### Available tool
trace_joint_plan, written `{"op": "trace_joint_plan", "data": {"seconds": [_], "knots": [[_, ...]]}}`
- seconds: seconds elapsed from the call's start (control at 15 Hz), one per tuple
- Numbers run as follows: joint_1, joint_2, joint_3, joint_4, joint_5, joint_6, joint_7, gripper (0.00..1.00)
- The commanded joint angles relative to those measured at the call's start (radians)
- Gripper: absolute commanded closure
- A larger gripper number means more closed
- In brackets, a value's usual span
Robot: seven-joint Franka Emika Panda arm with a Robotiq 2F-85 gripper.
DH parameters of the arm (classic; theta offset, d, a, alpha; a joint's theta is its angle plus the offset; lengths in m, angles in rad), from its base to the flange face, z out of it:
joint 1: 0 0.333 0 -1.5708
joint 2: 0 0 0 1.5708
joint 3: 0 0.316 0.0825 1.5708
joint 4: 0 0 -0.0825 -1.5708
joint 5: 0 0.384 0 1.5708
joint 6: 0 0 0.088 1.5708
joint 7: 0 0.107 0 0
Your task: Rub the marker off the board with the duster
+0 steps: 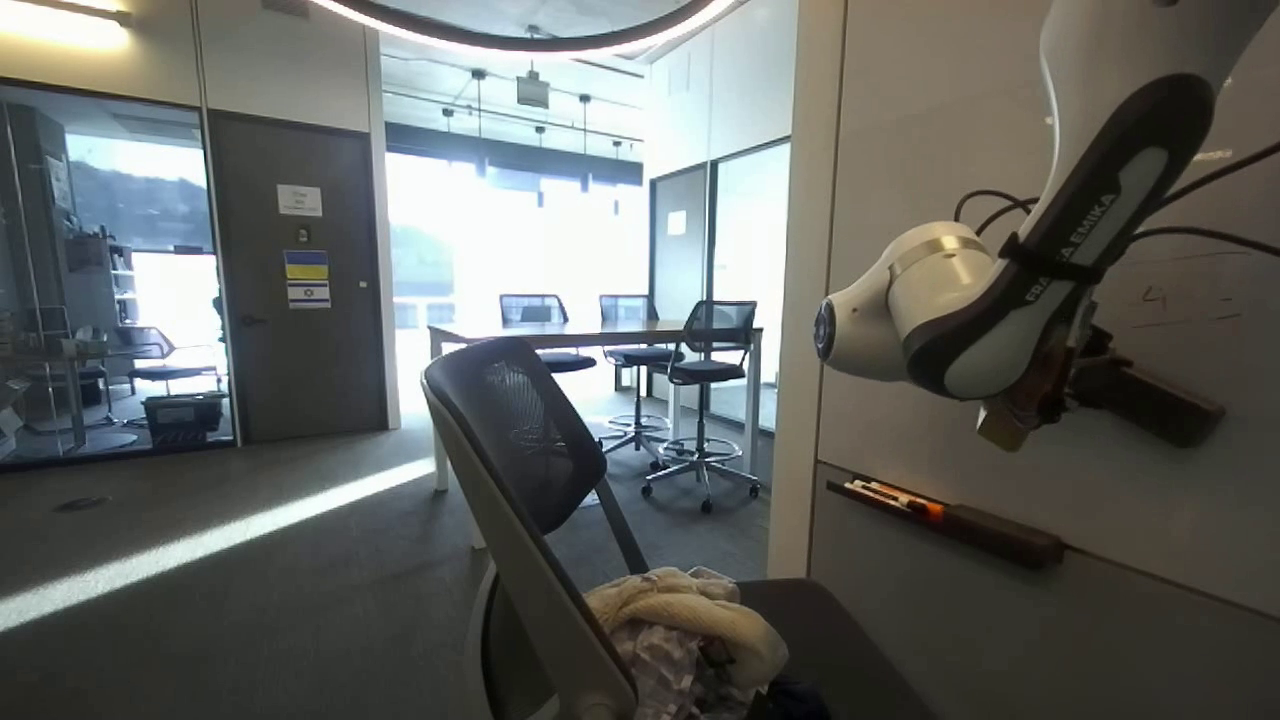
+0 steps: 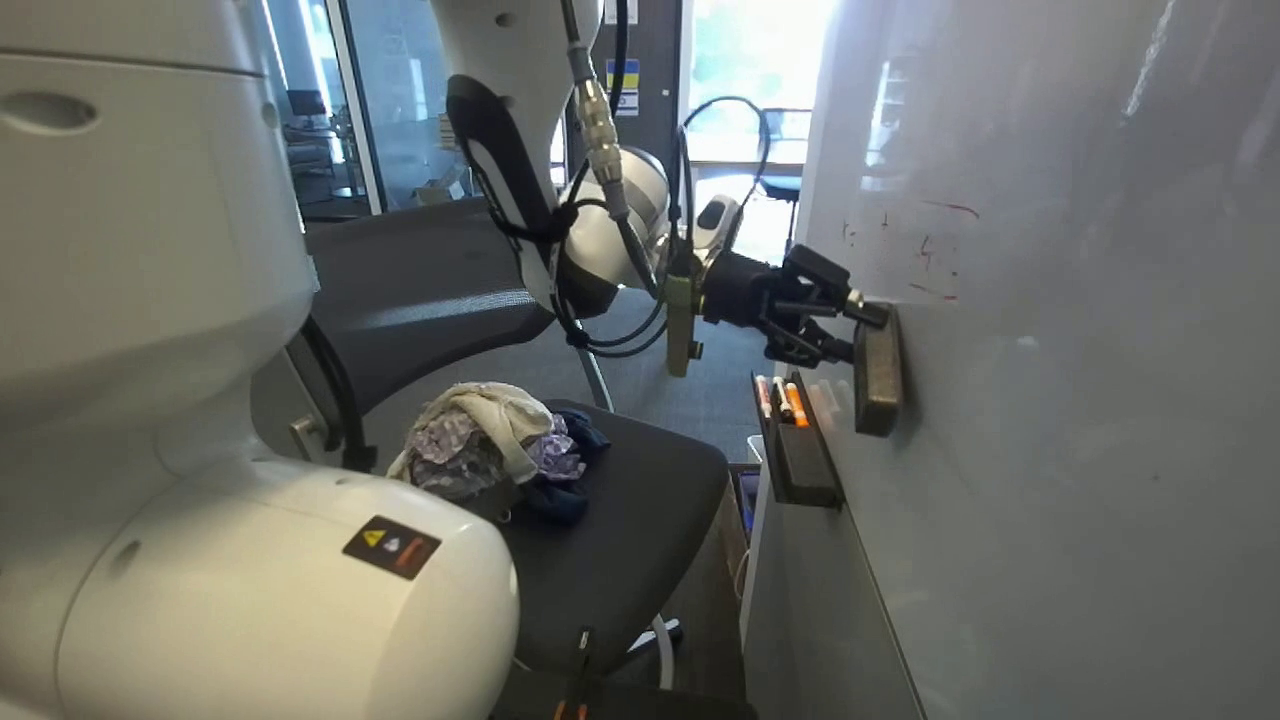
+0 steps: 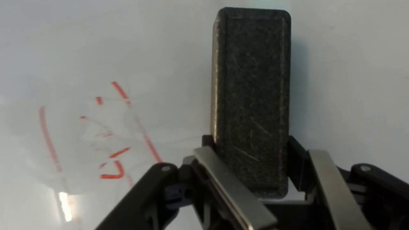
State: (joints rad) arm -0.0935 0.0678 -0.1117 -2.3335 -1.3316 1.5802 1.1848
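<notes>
The duster is a dark grey-brown rectangular block (image 2: 880, 370), upright against or just off the whiteboard (image 2: 1060, 450); I cannot tell if it touches. My gripper (image 2: 860, 332) is shut on the duster near its upper end. In the wrist view the two fingers (image 3: 250, 151) press the long sides of the duster (image 3: 252, 80). Broken red marker strokes (image 3: 116, 171) lie on the board left of the duster in the wrist view. In both exterior views these marks (image 2: 926, 250) (image 1: 1155, 295) sit above the duster. The duster's wiping face is hidden.
A dark tray (image 2: 825, 495) on the board's lower edge holds several markers (image 2: 781, 400) and a dark block (image 2: 805, 460), below the gripper. A chair (image 2: 650, 490) with a heap of cloth (image 2: 490, 420) stands beside the arm. Cables (image 2: 690, 150) loop near the wrist.
</notes>
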Motion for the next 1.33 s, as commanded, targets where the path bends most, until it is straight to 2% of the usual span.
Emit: {"op": "trace_joint_plan", "data": {"seconds": [0.0,0.07,0.2,0.53,0.93,1.13,1.27], "knots": [[-0.07,-0.074,-0.05,-0.115,-0.105,0.261,0.102,0.69],[-0.077,-0.092,-0.058,-0.144,-0.142,0.295,0.116,0.69],[-0.077,-0.151,-0.064,-0.209,-0.209,0.269,0.123,0.69],[-0.044,-0.261,-0.026,-0.272,-0.212,0.018,0.116,0.69],[-0.035,-0.337,-0.001,-0.262,-0.258,-0.241,0.094,0.69],[-0.039,-0.363,-0.024,-0.255,-0.297,-0.236,0.094,0.69],[-0.042,-0.394,-0.05,-0.263,-0.355,-0.131,0.09,0.69]]}}
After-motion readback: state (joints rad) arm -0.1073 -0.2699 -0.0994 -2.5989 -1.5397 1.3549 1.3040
